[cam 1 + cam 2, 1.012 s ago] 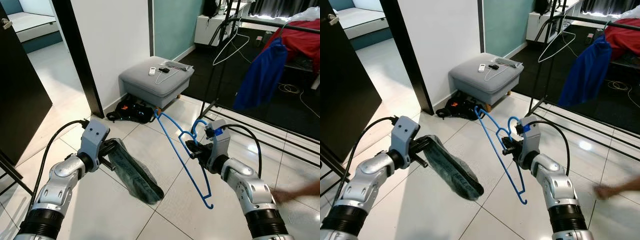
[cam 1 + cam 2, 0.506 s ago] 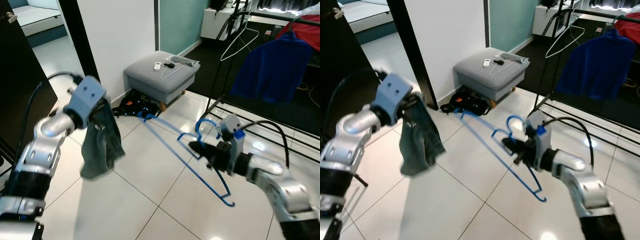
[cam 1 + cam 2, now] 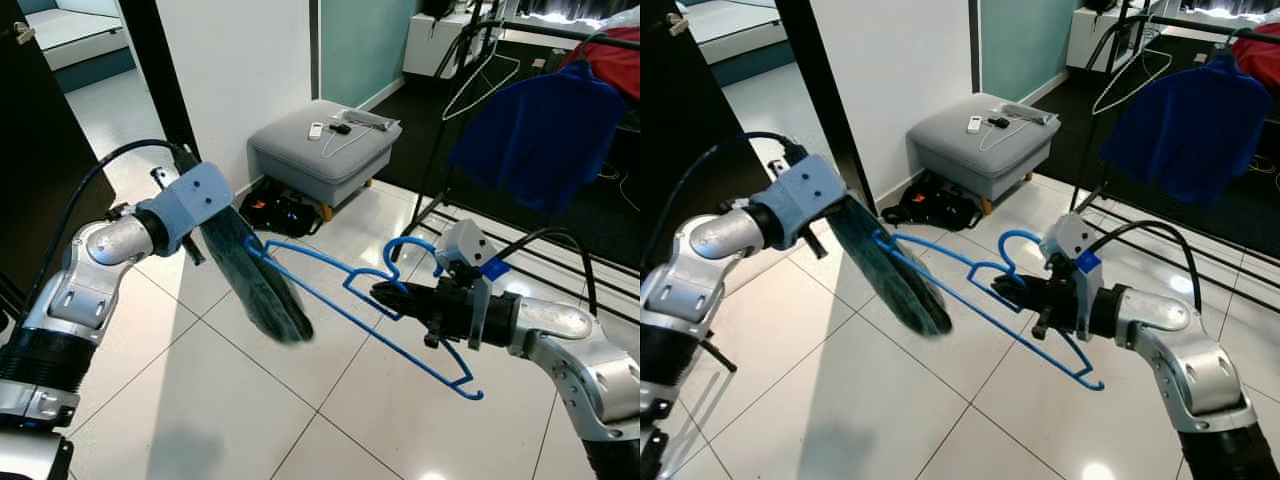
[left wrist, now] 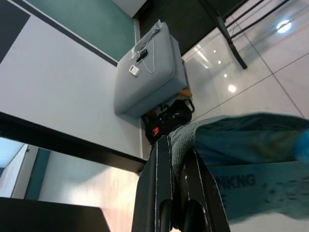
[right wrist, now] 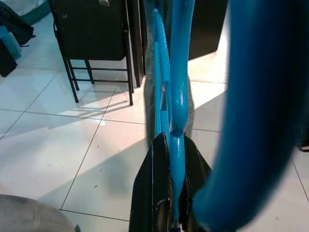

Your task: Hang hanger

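Roughly level above the white tiled floor (image 3: 200, 400), the blue plastic hanger (image 3: 340, 300) is held out in front of the robot, its hook (image 3: 405, 247) curling up just beside the right hand (image 3: 385, 292). That hand's two black fingers are closed on the hanger near the neck, and the right wrist view shows the blue bar pinched between them. One hanger arm runs left to the teal garment (image 3: 255, 275), its tip touching or entering the cloth; the other slants down to the right and ends in a small upturned hook.

The left hand (image 4: 176, 193) grips the garment's top edge, fingers clamped on the fabric, which hangs down in a long dark fold bearing dark lettering.

Behind these stands a grey padded footstool (image 3: 325, 150) against a white wall, with a remote (image 3: 316, 130) and small items on top and a black bag (image 3: 275, 212) on the floor beside it. Farther right, a black clothes rail (image 3: 560, 35) carries a blue shirt (image 3: 535, 130), a bare white wire hanger (image 3: 480, 80) and a red garment (image 3: 610, 60).
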{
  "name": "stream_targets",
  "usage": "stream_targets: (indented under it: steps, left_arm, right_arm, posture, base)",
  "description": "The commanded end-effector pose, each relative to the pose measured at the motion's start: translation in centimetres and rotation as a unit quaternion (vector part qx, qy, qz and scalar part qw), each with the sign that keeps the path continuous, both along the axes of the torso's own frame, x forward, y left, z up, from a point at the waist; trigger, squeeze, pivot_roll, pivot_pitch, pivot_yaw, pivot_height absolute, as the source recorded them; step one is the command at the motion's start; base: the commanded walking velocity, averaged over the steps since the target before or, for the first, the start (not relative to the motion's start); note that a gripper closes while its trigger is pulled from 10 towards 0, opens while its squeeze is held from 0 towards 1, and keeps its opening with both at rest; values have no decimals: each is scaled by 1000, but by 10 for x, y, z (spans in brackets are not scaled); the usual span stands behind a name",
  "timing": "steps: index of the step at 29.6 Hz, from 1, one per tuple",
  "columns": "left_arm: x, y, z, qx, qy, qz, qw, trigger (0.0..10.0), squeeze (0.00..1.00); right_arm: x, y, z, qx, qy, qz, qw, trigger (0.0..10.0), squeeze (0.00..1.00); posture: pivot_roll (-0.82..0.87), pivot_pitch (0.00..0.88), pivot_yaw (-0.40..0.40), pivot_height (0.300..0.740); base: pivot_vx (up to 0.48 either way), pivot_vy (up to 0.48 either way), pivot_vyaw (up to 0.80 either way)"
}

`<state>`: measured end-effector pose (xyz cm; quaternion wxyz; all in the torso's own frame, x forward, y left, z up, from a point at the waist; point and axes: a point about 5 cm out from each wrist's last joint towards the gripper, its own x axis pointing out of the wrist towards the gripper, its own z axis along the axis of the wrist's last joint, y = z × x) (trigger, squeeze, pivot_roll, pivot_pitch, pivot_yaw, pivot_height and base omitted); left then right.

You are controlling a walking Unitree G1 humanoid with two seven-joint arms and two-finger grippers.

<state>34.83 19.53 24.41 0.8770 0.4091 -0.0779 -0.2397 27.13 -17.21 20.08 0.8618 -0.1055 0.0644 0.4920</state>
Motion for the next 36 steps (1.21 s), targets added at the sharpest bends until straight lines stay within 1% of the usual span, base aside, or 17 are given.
stream_targets:
  steps: [1, 2, 3, 5, 6, 7, 8, 9, 11, 15, 22, 24, 25, 27, 30, 33, 36]
  left_arm:
    - [1, 1, 6, 16, -4, 5, 1000, 10000, 0]
    - [1, 1, 6, 16, -4, 5, 1000, 10000, 0]
    - [0, -9, 10, 5, -7, -10, 1000, 10000, 0]
    - [0, -9, 10, 5, -7, -10, 1000, 10000, 0]
    - [-3, -23, 12, -7, -9, -30, 999, 10000, 0]
    - [-3, -23, 12, -7, -9, -30, 999, 10000, 0]
    - [-8, -40, 13, -18, -9, -62, 998, 10000, 0]
    - [-12, -52, 13, -25, -10, -86, 996, 10000, 0]
    - [-17, -62, 13, -25, -11, -112, 993, 10000, 0]
    - [-19, -65, 14, -23, -12, -123, 992, 10000, 0]
    - [-27, -80, 18, -28, -10, -157, 987, 10000, 0]
    - [-28, -84, 17, -24, -9, -161, 987, 10000, 0]
    - [-28, -84, 17, -24, -9, -161, 987, 10000, 0]
    - [-27, -84, 16, -21, -8, -160, 987, 10000, 0]
    - [-27, -85, 16, -20, -7, -160, 987, 10000, 0]
    - [-28, -88, 18, -26, -8, -164, 986, 10000, 0]
    - [-31, -92, 21, -33, -10, -172, 984, 10000, 0]
  right_arm:
    - [-2, 5, 5, 1, -4, 14, 1000, 10000, 0]
    - [-2, 5, 5, 1, -4, 14, 1000, 10000, 0]
    - [2, 5, 6, -9, -14, -2, 1000, 10000, 0]
    - [2, 5, 6, -9, -14, -2, 1000, 10000, 0]
    - [7, 4, 6, -17, -23, -20, 999, 10000, 0]
    - [7, 4, 6, -17, -23, -20, 999, 10000, 0]
    - [14, 2, 7, -23, -34, -48, 998, 10000, 0]
    - [18, 1, 8, -26, -42, -68, 997, 10000, 0]
    - [23, -2, 10, -26, -50, -90, 994, 10000, 0]
    - [25, -4, 11, -25, -53, -99, 993, 10000, 0]
    - [28, -6, 10, -33, -54, -110, 992, 10000, 0]
    - [24, -2, 8, -35, -46, -87, 995, 10000, 0]
    - [24, -2, 8, -35, -46, -87, 995, 10000, 0]
    - [18, 3, 5, -37, -35, -56, 997, 10000, 0]
    - [12, 5, 1, -47, -23, -29, 998, 10000, 0]
    - [12, 4, -2, -53, -19, -27, 998, 10000, 0]
    - [18, 3, -3, -51, -21, -52, 997, 10000, 0]
  posture:
    - [-54, 51, 62, 740]
    - [-54, 51, 62, 740]
    - [-54, 53, 61, 740]
    - [-54, 53, 61, 740]
    - [-57, 53, 58, 740]
    - [-57, 53, 58, 740]
    - [-60, 55, 54, 740]
    - [-60, 55, 54, 740]
    - [-61, 54, 52, 740]
    - [-60, 55, 54, 740]
    - [-59, 52, 53, 740]
    - [-64, 52, 55, 740]
    - [-64, 52, 55, 740]
    - [-69, 52, 55, 740]
    - [-69, 51, 54, 740]
    - [-69, 51, 54, 740]
    - [-63, 50, 51, 740]
  base:
    - [0, 0, 0]
    - [0, 0, 0]
    - [0, 0, 0]
    - [0, 0, 0]
    - [0, 0, 0]
    - [0, 0, 0]
    - [0, 0, 0]
    - [0, 0, 0]
    - [0, 0, 0]
    - [0, 0, 0]
    - [0, 0, 0]
    - [0, 0, 0]
    - [0, 0, 0]
    - [0, 0, 0]
    - [0, 0, 0]
    - [0, 0, 0]
    - [0, 0, 0]
